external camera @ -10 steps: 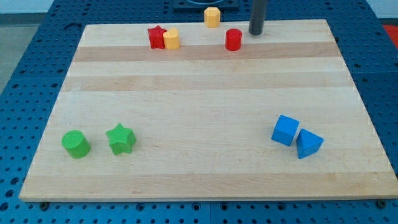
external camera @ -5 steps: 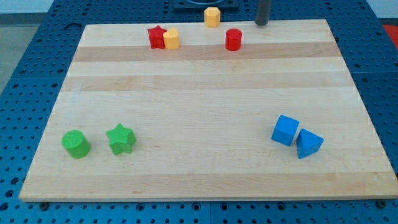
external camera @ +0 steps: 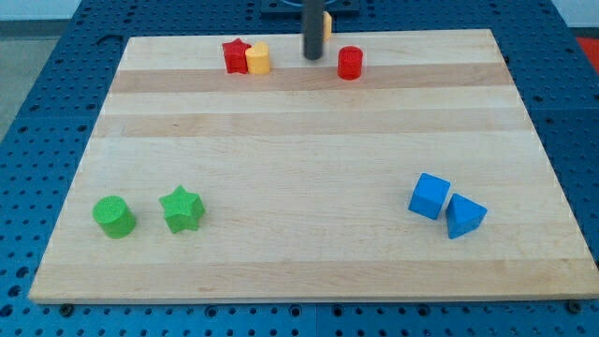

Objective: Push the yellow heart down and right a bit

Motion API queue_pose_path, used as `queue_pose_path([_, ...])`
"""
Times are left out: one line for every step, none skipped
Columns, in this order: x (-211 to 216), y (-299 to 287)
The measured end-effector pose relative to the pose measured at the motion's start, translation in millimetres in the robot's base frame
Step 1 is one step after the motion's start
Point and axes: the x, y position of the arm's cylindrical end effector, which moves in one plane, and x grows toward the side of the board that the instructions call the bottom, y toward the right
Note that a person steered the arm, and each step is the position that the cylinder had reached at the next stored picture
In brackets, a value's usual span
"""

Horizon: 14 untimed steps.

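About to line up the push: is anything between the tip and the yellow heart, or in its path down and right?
Nothing visible does. My tip stands to the view's right of the yellow heart, with bare board between them. The red star touches the heart's left side. Down-right is bare wood.

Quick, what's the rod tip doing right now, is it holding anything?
My tip: no gripper, holds nothing; it stands just in front of a yellow block at the view's top, which the rod mostly hides.

The red star [external camera: 236, 55] and red cylinder [external camera: 350, 62] stand near the bench's [external camera: 309, 168] top edge. Green cylinder [external camera: 114, 216] and green star [external camera: 182, 209] are near the bottom-left corner, blue cube [external camera: 430, 196] touching blue wedge [external camera: 465, 215] toward the bottom-right corner.
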Motion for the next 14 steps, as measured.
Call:
queue_pose_path([-5.2,-37.8])
queue_pose_path([-6.6,-78.4])
queue_pose_path([28.9,-85.7])
queue_pose_path([49.9,-66.4])
queue_pose_path([36.3,-65.9])
queue_pose_path([17.2,-64.2])
queue_pose_path([48.3,-56.1])
queue_pose_path([71.0,-52.5])
queue_pose_path([89.6,-49.3])
queue_pose_path([75.7,-52.3])
queue_pose_path([41.2,-76.4])
queue_pose_path([43.3,-61.9])
queue_pose_path([85.7,-36.1])
queue_pose_path([99.9,-17.9])
